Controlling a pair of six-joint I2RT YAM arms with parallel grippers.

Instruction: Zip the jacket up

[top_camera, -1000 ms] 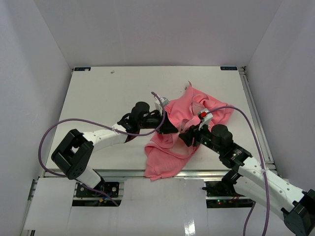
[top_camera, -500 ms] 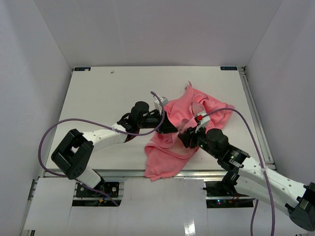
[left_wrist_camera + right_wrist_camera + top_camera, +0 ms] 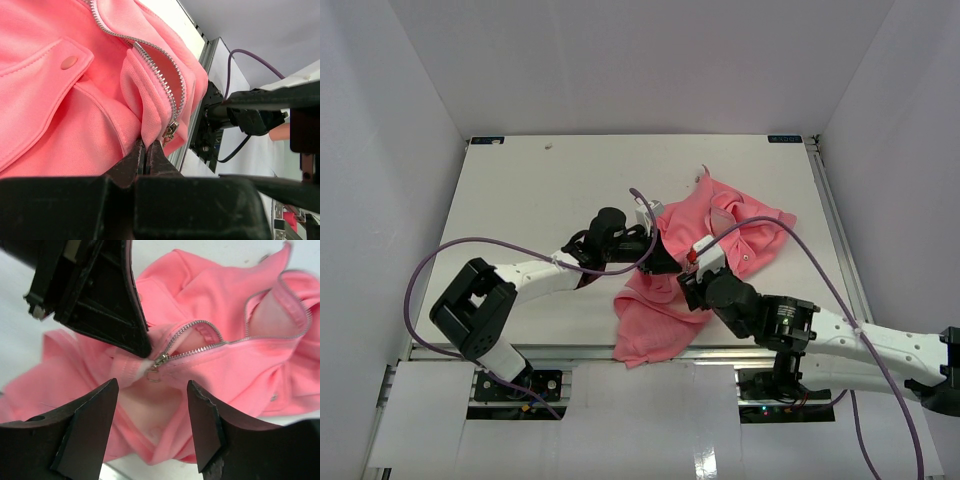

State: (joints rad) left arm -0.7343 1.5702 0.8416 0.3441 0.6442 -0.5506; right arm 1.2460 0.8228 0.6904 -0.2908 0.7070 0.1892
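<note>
Plainly the jacket (image 3: 750, 248) is soft and light: it lies crumpled on the table (image 3: 540, 190), bunches wherever it is touched, and would ruck up rather than resist a pull. Its zip is open, the metal teeth spreading apart beyond the slider (image 3: 161, 360), which sits low at the hem. The left gripper (image 3: 146, 150) has its fingers pinched tight on the hem fabric just beside the slider, a sound anchor against a pull. The right gripper (image 3: 152, 385) hovers over the slider with fingers spread wide, holding nothing. The best hold, I judge, is the small ring-shaped pull (image 3: 153, 375) hanging from the slider; it is thin, smooth metal and may slip. No brand, label or writing can be read anywhere.
</note>
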